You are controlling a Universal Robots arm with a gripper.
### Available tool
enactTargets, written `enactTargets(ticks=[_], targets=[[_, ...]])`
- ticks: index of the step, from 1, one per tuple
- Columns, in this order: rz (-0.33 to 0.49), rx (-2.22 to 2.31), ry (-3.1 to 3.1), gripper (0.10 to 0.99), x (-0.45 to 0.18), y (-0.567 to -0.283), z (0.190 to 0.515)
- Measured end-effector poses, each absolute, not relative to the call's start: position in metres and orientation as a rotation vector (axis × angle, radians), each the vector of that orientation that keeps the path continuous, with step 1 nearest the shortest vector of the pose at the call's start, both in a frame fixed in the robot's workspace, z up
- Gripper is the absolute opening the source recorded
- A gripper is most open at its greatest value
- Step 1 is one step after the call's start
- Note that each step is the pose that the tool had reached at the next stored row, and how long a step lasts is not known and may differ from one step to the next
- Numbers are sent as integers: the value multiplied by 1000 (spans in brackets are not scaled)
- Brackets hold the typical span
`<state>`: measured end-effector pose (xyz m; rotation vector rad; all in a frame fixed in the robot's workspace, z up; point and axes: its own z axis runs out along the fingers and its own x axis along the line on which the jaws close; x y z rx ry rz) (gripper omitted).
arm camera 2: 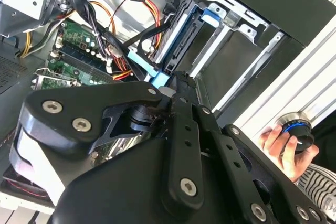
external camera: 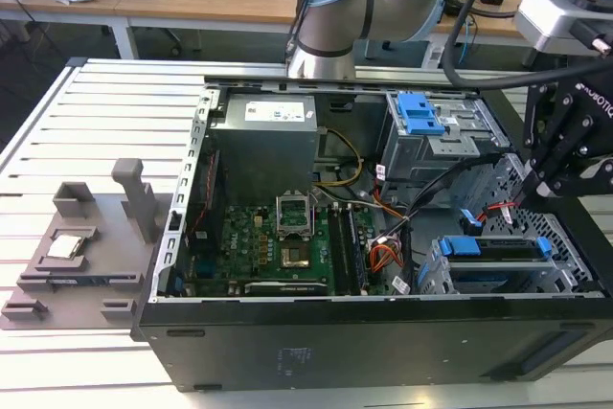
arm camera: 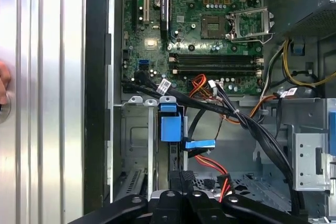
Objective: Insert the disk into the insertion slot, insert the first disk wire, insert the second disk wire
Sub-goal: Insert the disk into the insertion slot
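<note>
The disk (external camera: 496,256) stands on edge inside the insertion slot (external camera: 575,277), the perforated cage at the near corner of the open computer case (external camera: 335,352), on the exterior view's right. Its blue carrier shows at both ends, and it looks seated, or close to it. The gripper (arm camera: 181,178) hangs just above the end of the disk toward the exterior view's right. Its fingers are drawn close together; whether they pinch anything I cannot tell, because the black links cover the tips. A blue flat connector (arm camera: 199,144) and a red wire (arm camera: 212,165) lie just beside the cage (neither looks plugged into the disk).

I judge the disk stiff, dense for its size and sensitive to knocks, with smooth metal faces that would slip. The plastic carrier is the place to hold it, at the end tabs or along the rails, clear of the label face and the connector edge. The wires are limp; only their plug bodies would give a firm grip.
</note>
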<state>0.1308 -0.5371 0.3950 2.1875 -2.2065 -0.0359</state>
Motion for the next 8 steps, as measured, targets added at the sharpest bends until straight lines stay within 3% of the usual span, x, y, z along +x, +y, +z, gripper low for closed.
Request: enactTargets(ticks=[8], targets=[[-36, 2188, -2206, 106, 131, -537, 386]])
